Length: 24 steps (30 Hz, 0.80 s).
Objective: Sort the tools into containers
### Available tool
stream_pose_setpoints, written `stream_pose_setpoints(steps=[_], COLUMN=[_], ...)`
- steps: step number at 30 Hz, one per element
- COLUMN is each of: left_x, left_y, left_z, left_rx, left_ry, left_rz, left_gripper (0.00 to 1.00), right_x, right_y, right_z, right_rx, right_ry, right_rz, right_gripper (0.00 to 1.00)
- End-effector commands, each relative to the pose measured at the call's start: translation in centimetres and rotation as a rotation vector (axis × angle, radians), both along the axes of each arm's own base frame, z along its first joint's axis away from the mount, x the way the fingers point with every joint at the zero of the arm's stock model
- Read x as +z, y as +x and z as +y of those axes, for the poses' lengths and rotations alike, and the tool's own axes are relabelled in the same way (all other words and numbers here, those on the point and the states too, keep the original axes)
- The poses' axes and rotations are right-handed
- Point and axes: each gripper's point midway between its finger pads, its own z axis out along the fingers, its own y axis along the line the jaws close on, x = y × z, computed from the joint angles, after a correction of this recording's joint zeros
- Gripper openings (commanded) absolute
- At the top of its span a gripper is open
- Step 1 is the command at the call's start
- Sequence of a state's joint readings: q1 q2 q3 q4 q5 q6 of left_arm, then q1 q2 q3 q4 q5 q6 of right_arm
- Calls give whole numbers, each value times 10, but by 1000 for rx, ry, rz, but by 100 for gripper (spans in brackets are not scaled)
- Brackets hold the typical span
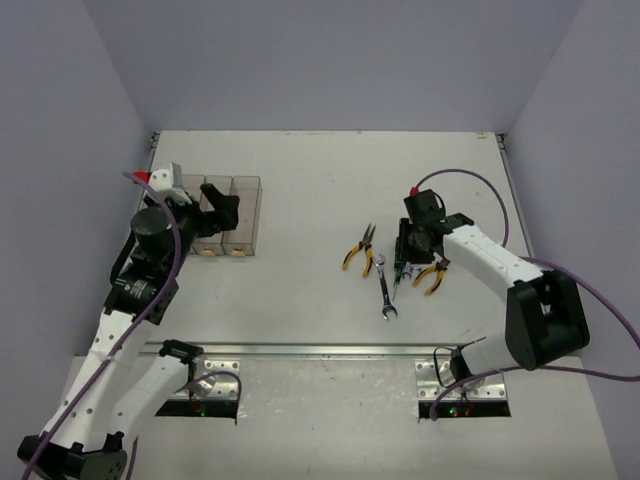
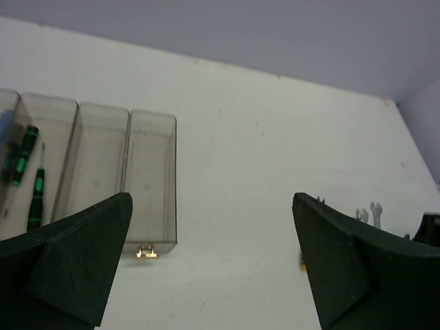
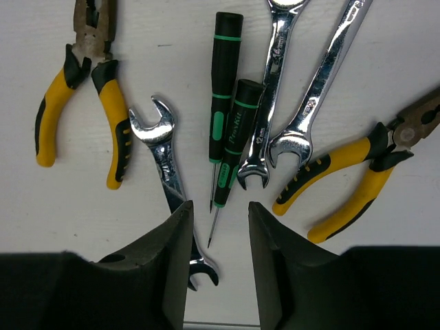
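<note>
The clear bins [image 1: 245, 222] stand at the left; my left gripper [image 1: 224, 208] hovers over them, open and empty. In the left wrist view [image 2: 213, 268] the bins [image 2: 151, 175] lie to the left, with two black/green screwdrivers [image 2: 26, 148] in the left ones. My right gripper [image 1: 410, 250] is closing over the tool pile. Its wrist view [image 3: 216, 275] shows two black/green screwdrivers [image 3: 237, 134], three silver wrenches [image 3: 167, 161] and two yellow pliers [image 3: 110, 117], with the jaws either side of a screwdriver tip. A blue handle shows at the left edge of the left wrist view.
In the top view, pliers [image 1: 358, 248], a wrench [image 1: 386, 290] and more pliers [image 1: 432, 275] lie around the right gripper. Metal rails [image 1: 300, 350] run along the near table edge. Purple walls enclose the table.
</note>
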<state>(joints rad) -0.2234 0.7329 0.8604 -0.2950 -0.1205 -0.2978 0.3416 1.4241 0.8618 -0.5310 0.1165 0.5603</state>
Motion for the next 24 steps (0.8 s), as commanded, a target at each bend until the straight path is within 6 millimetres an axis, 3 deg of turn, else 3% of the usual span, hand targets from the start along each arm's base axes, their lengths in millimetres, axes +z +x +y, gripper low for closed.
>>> stream_pose_setpoints(steps=[1, 4, 9, 15, 18, 24], left_x=[-71, -80, -70, -71, -71, -71], left_y=[-22, -33, -43, -45, -46, -48], left_z=[-28, -32, -38, -45, -47, -51], left_rx=[-163, -204, -239, -278, -289, -310], left_ry=[-39, -34, -48, -48, -49, -49], left_rz=[178, 175, 116, 118, 116, 114], left_gripper=[100, 100, 100, 100, 100, 100], right_x=[-3, -20, -38, -51, -56, -52], right_y=[21, 12, 3, 5, 8, 26], right_z=[-6, -11, -8, -4, -6, -10], right_rx=[-91, -119, -128, -129, -135, -136], right_ry=[-34, -55, -35, -24, -43, -93], right_rz=[-26, 15, 52, 80, 85, 62], right_gripper=[37, 32, 31, 29, 22, 20])
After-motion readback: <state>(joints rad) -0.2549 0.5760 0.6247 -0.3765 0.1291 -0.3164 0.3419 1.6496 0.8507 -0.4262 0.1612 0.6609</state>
